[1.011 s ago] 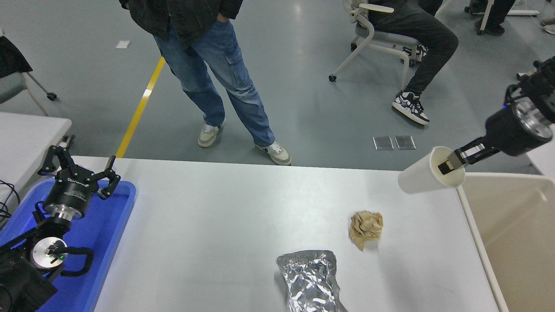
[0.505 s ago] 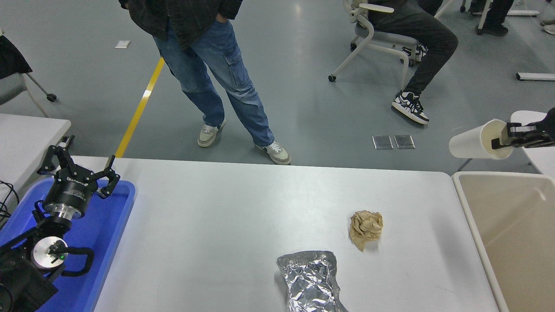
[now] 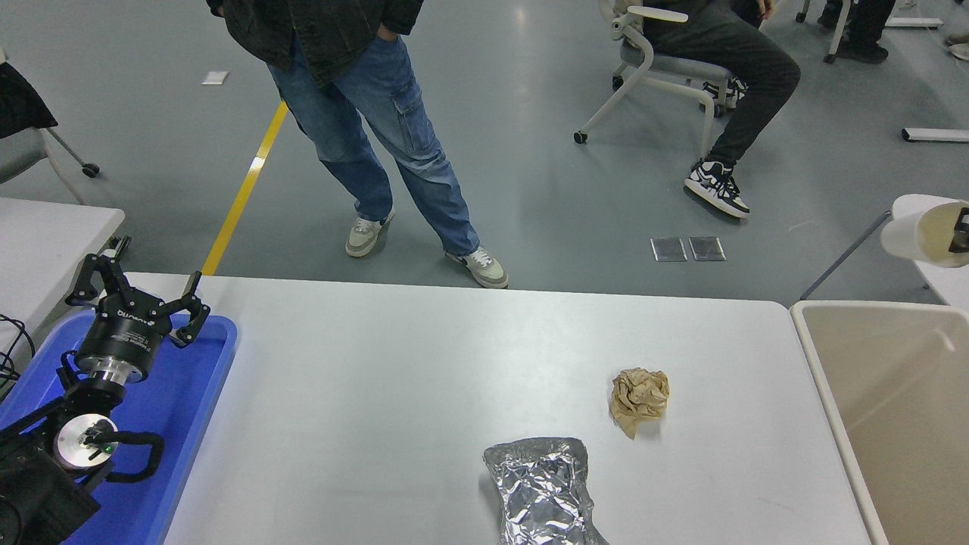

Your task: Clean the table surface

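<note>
While the right gripper (image 3: 963,238) shows only as a sliver of black at the picture's right edge, a finger of it reaches into the mouth of a white paper cup (image 3: 922,237), which lies on its side in the air above and beyond the beige bin (image 3: 825,378). The rest of that claw is cut off by the frame, so I cannot tell how firmly it is clenched on the cup.

The table surface (image 3: 378,378) spreads wide to the left of the bin, its right edge just beside the bin's wall. On it, near the bin, lies a crumpled brown paper ball (image 3: 640,400). A crumpled foil packet (image 3: 541,488) lies on the near side of the ball, apart from it, running off the bottom edge.

At the table's far end from the bin, a blue tray (image 3: 200,393) sits on the left edge. The left gripper (image 3: 140,295) hangs over the tray's far rim, its fingers spread wide, grasping nothing.

Beyond the table a person in blue jeans (image 3: 378,129) stands, and another sits in a white chair (image 3: 643,68).
</note>
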`<act>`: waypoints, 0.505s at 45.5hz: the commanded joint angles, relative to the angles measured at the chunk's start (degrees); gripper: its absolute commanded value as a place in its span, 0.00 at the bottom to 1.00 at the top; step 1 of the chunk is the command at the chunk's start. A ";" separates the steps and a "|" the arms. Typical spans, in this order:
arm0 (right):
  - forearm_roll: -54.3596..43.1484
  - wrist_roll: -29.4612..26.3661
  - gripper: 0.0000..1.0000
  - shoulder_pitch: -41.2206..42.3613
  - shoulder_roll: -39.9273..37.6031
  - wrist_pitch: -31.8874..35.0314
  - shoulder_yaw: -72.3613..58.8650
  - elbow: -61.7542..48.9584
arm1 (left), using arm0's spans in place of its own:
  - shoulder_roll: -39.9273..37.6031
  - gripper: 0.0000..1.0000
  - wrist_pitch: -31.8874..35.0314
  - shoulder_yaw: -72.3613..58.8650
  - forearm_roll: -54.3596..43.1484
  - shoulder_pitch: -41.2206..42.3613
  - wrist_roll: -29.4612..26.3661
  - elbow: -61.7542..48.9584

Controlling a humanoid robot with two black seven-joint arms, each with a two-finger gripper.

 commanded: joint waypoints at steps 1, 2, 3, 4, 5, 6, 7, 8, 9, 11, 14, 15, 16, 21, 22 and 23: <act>7.17 -11.68 0.00 -2.10 -0.14 -1.72 0.06 -2.71 | 0.00 1.00 0.00 0.00 0.00 0.00 0.00 0.00; 7.43 -12.30 0.00 -2.62 -0.14 -1.90 0.06 -2.88 | 0.00 1.00 0.00 0.00 0.00 0.00 0.00 0.00; 7.70 -12.83 0.00 -3.06 -0.14 -2.08 0.06 -3.06 | 0.00 1.00 0.00 0.00 0.00 0.00 0.00 0.00; 7.96 -13.35 0.00 -3.50 -0.14 -2.34 0.06 -3.15 | 0.00 1.00 0.00 0.00 0.00 0.00 0.00 0.00; 8.14 -13.79 0.00 -3.94 -0.14 -2.60 0.15 -3.24 | 0.00 1.00 0.00 0.00 0.00 0.00 0.00 0.00; 8.23 -14.23 0.00 -4.38 -0.14 -2.95 0.15 -3.32 | 0.00 1.00 0.00 0.00 0.00 0.00 0.00 0.00; 8.23 -14.59 0.00 -4.82 -0.14 -3.30 0.07 -3.41 | 0.00 1.00 0.00 0.00 0.00 0.00 0.00 0.00; 8.23 -14.94 0.00 -5.35 -0.14 -3.66 0.15 -3.41 | 0.00 1.00 0.00 0.00 0.00 0.00 0.00 0.00; 8.31 -15.11 0.00 -5.79 -0.14 -4.01 0.15 -3.50 | 0.00 1.00 0.00 0.00 0.00 0.00 0.00 0.00; 9.01 -15.47 0.00 -6.93 -0.14 -4.54 0.15 -3.50 | 0.00 1.00 0.00 0.00 0.00 0.00 0.00 0.00; 10.33 -15.99 0.00 -8.51 -0.05 -5.41 0.50 -3.50 | 0.00 1.00 0.00 0.00 0.00 0.00 0.00 0.00; 10.77 -16.52 0.00 -9.04 0.04 -5.85 0.50 -3.50 | 0.00 1.00 0.00 0.00 0.00 0.00 0.00 0.00; 11.39 -17.13 0.00 -9.56 0.12 -6.38 0.59 -3.59 | 0.00 1.00 0.00 0.00 0.00 0.00 0.00 0.00; 15.78 -20.03 0.00 -11.85 0.39 -8.40 2.43 -3.41 | 0.00 1.00 0.00 0.00 0.00 0.00 0.00 0.00; 16.66 -20.21 0.00 -12.38 0.56 -8.41 3.05 -3.41 | 0.00 1.00 0.00 0.00 0.00 0.00 0.00 0.00; 17.71 -20.39 0.00 -13.08 0.91 -8.58 3.84 -3.41 | 0.00 1.00 0.00 0.00 0.00 0.00 0.00 0.00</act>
